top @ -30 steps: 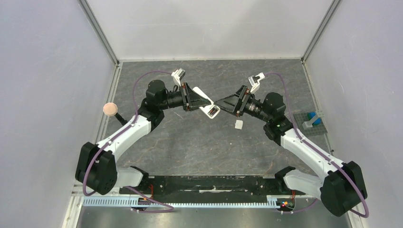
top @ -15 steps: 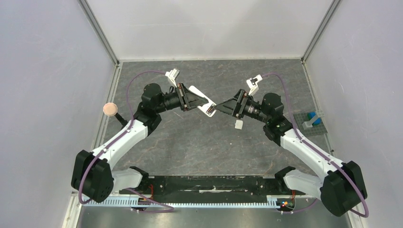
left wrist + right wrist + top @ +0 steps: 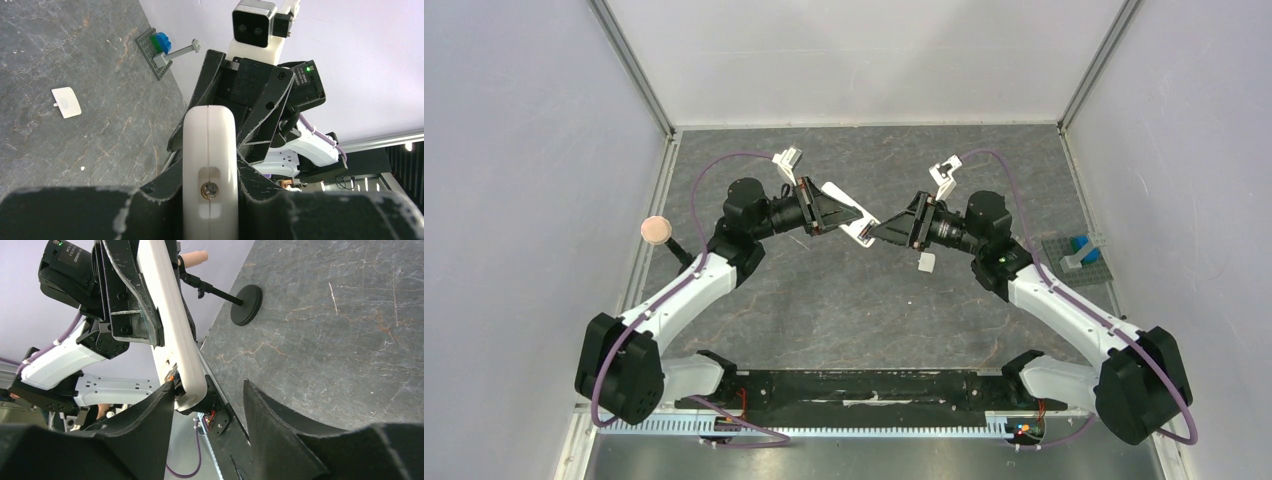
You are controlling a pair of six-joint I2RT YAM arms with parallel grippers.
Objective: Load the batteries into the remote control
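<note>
Desk [image 3: 824, 300]: grey, marbled.
Left pincer [image 3: 209, 187]: clamped on remote control [image 3: 209, 145].
Right pincer [image 3: 209, 390]: jaws apart, remote control's end between them.
Lettering: on arm housing [image 3: 70, 265], too small to read.

White rectangular plastic remote control [image 3: 861, 231] is above mid-table, between left gripper [image 3: 856, 216] and right gripper [image 3: 880, 232]. Small white square cover piece [image 3: 926, 262] lies on the grey marbled table [image 3: 824, 300] just nearside of the right gripper. Grey studded baseplate [image 3: 1079, 258] is far right, black peach-knobbed stand [image 3: 657, 230] far left.

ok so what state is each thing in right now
remote control: held above the table, cover off
left gripper: shut on the remote control
right gripper: open, fingers astride the remote's far end
white cover piece: lying flat on the table, untouched
</note>
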